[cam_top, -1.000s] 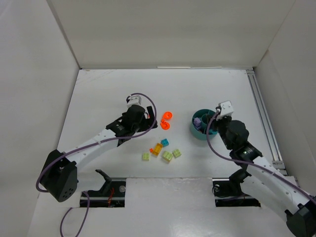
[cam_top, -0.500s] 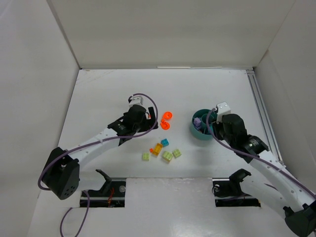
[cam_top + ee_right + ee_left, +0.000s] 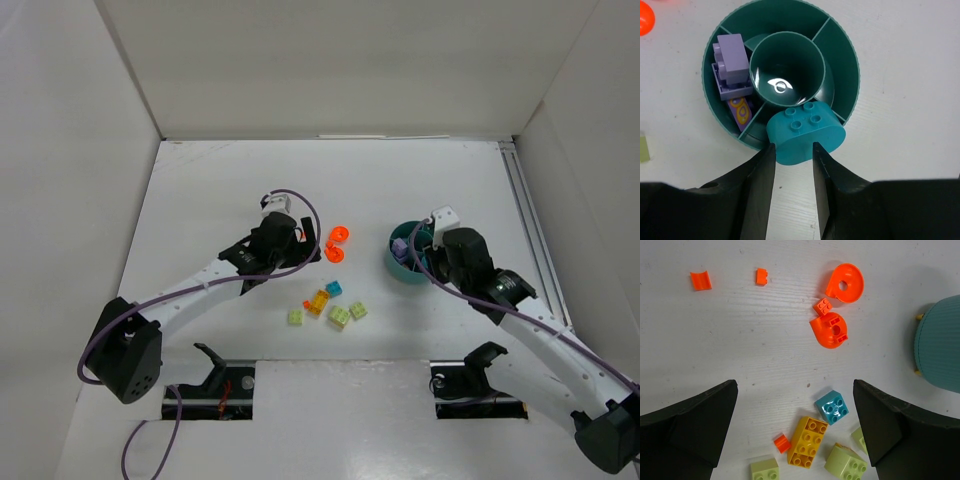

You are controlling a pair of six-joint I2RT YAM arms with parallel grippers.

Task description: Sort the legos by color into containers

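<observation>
**Asker:** Two pincers are shown; which is nearer the dish?

**Describer:** The right gripper (image 3: 793, 148). The teal dish (image 3: 838, 59) lies just ahead of its fingertips. A teal oval brick (image 3: 805, 134) is seen at the tips, over the dish's near rim, with its long axis set across the fingers.

**Asker:** Is the brick held?

**Describer:** That cannot be told. The jaws stand narrow, and white table (image 3: 900, 150) is seen between them. Purple bricks (image 3: 730, 62) are lodged ahead and to the left.

**Asker:** And the left gripper (image 3: 795, 390)?

**Describer:** It is spread wide over the loose legos (image 3: 807, 441), with the dish off to its right.
</observation>
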